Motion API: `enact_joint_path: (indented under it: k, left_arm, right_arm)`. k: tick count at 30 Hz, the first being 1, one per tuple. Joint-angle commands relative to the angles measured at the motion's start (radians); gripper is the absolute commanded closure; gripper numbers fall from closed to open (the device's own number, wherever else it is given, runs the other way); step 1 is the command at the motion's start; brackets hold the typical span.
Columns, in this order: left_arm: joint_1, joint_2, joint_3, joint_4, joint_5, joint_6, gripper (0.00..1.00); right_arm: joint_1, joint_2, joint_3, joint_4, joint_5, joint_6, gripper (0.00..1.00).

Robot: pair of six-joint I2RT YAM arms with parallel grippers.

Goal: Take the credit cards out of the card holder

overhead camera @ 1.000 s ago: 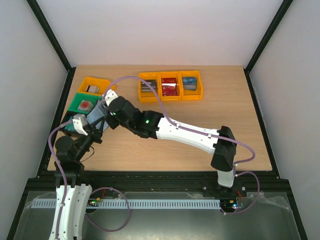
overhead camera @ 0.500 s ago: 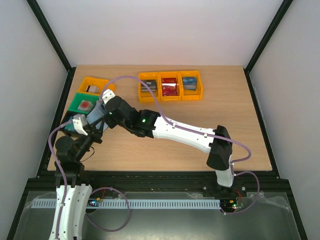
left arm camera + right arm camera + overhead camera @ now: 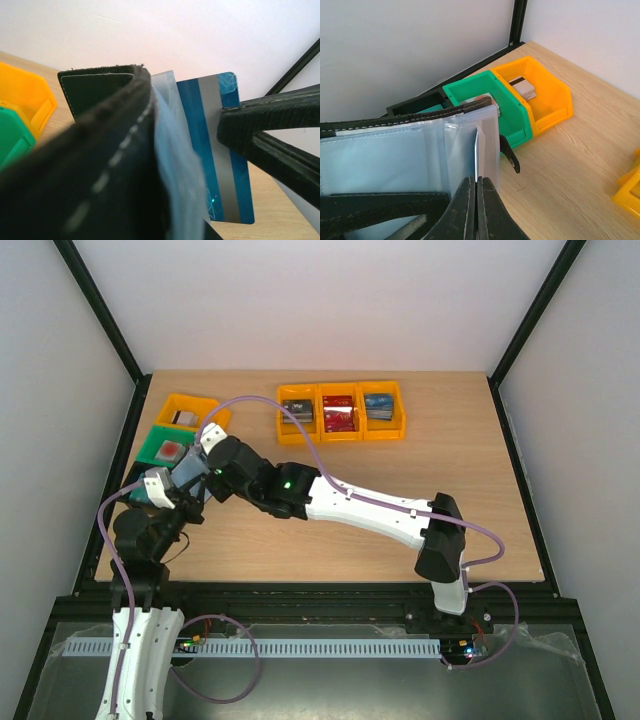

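Near the left edge of the table point(image 3: 460, 455), the left end effector point(image 3: 170, 496) is clamped on the holder point(image 3: 105, 150) and holds it up off the wood. A blue card point(image 3: 214, 150) with a grey stripe sticks out of a clear pocket point(image 3: 175, 165). The right end effector point(image 3: 477, 181) has its fingers together on that card's outer edge. The step in hand looks like drawing this card free. To do it well, the pull should run straight along the pocket, in the card's own plane, so the thin plastic neither bends nor drags the pocket film along. The left grip must stay firm against that pull. The pinch sits close to the card's edge, so a slip is the main risk. Just beyond the holder, by the left edge, sit a green bin point(image 3: 512, 117) and an orange bin point(image 3: 550, 107), near enough to catch a swinging card or wrist. Three orange bins point(image 3: 340, 435) at the middle of the far edge hold stacks of cards, the rightmost bluish. Between them and the arms, and out to the right edge, bare wood gives room to carry the card.
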Motion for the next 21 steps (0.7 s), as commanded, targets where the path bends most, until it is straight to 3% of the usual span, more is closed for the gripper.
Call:
enact_joint_path:
  k: [1,15,21]
  left_arm:
    - [-0.003,0.001,-0.006,0.021,-0.014,-0.006,0.98]
    - [-0.008,0.001,-0.01,0.025,-0.013,-0.009,0.98]
    - [-0.01,0.001,-0.02,0.062,0.085,-0.025,0.98]
  right_arm:
    - [0.01,-0.065,0.016,-0.005,0.043,-0.006,0.98]
    - [0.002,-0.077,0.045,0.016,0.084,-0.021,0.98]
    - [-0.125,-0.192,-0.015,-0.009,0.001,-0.004,0.98]
